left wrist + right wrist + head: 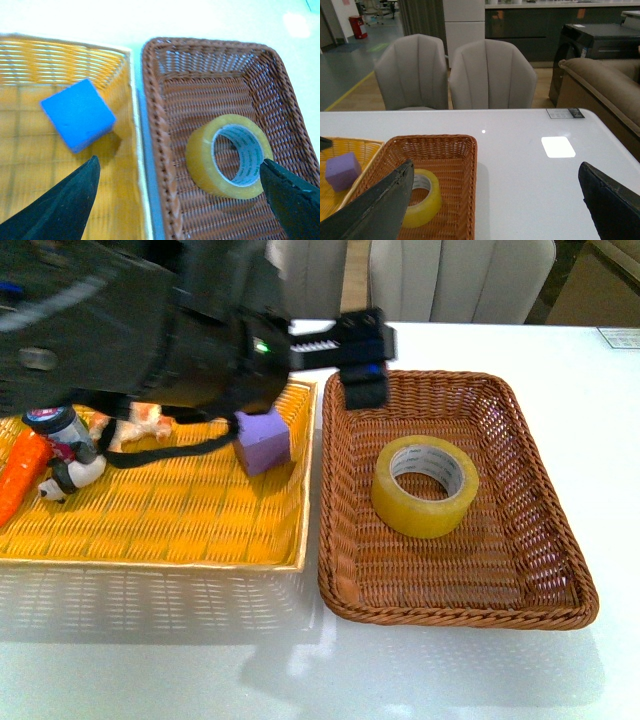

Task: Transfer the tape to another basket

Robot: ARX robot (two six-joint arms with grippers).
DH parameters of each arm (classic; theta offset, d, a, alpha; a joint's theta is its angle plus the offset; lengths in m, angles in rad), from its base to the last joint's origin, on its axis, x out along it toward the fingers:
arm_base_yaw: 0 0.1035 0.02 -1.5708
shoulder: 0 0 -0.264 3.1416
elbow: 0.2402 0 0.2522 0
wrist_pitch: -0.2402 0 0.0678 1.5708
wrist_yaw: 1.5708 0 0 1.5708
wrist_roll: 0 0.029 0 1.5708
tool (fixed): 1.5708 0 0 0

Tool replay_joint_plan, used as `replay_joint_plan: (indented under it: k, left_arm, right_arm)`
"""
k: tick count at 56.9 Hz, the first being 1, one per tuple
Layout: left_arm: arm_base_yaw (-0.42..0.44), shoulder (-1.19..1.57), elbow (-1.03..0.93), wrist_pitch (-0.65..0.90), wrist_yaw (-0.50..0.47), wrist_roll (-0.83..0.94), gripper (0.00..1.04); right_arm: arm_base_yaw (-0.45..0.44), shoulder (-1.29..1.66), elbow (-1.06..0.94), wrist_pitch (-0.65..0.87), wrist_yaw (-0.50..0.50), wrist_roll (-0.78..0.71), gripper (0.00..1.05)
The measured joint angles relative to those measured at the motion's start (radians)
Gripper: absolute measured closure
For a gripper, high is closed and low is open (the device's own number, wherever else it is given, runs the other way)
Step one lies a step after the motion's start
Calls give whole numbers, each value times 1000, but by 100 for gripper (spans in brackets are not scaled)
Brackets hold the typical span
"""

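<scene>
Left hand (362, 365) is hanging wide open over the far left corner of the brown basket (555, 570), holding nothing. Tape (425, 485) already sits flat on the basket floor, a bit nearer the camera and well clear of the fingers (65, 205). Looks basically done to me. Main risk: if that arm dips while pulling out, a finger could clip the basket rim or nudge the roll. Right hand (495, 210) is spread open too, off to the side over the table (545, 190).
</scene>
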Motion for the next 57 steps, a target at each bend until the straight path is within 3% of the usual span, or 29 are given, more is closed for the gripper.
replay_joint_plan:
  k: [16, 23, 28, 42, 46, 57]
  left_arm:
    - [138, -398, -321, 28, 75, -29, 9]
    - [175, -500, -538, 460, -219, 185, 28]
    - [224, -573, -640, 642, -245, 309, 44]
    - [305, -700, -791, 681, -157, 393, 87]
    - [334, -773, -830, 636, -127, 395, 103]
    - [389, -978, -886, 490, -74, 402, 103]
  right_arm:
    - [0, 0, 0, 0, 0, 0, 9]
    - [0, 0, 0, 0, -2, 0, 9]
    - [0, 0, 0, 0, 0, 0, 9]
    - [0, 0, 0, 0, 0, 0, 9]
    - [0, 0, 0, 0, 0, 0, 9]
    - [0, 0, 0, 0, 0, 0, 9]
